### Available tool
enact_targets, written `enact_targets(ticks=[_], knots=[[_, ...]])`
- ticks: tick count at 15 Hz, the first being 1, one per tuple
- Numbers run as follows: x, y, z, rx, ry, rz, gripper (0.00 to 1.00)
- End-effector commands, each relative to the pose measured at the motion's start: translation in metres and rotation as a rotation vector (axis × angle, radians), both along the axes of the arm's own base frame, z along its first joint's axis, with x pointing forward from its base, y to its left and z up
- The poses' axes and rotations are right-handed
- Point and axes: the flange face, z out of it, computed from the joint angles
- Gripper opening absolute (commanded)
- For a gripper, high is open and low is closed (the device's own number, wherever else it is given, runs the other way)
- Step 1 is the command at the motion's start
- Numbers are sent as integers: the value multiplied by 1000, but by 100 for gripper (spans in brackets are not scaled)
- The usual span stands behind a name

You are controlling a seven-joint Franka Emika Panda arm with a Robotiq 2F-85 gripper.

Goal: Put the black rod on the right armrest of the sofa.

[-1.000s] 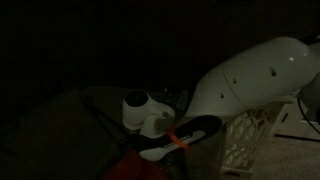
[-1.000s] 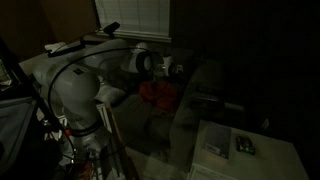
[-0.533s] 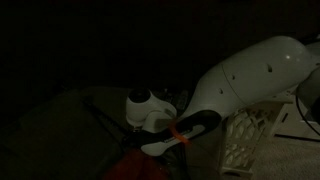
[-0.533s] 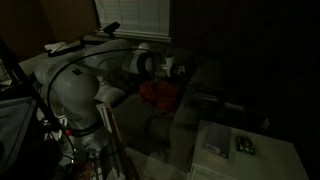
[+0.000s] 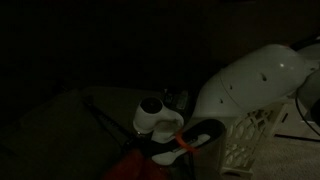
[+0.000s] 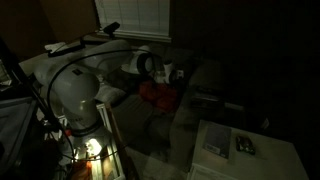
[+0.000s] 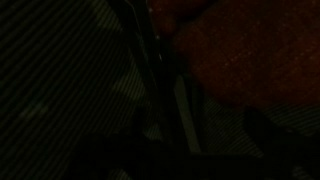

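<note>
dark room. the arm reaches low over the sofa seat, jaws wide open. the black rod lies slanted on that seat, near a red thing.

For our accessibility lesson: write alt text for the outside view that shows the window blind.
In a very dark room, a white robot arm reaches toward a dim grey sofa, its gripper near a red object. A window blind hangs behind; the gripper holds nothing.
</note>
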Motion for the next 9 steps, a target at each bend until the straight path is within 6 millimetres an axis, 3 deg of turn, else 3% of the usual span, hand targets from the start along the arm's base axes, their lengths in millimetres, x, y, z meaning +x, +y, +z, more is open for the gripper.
enact_targets(ticks=[1,6,9], knots=[[-22,-16,-26,47,-76,-33,100],[-31,-27,-33,37,-129,-42,100],[-37,-29,-50,-24,-21,-14,100]])
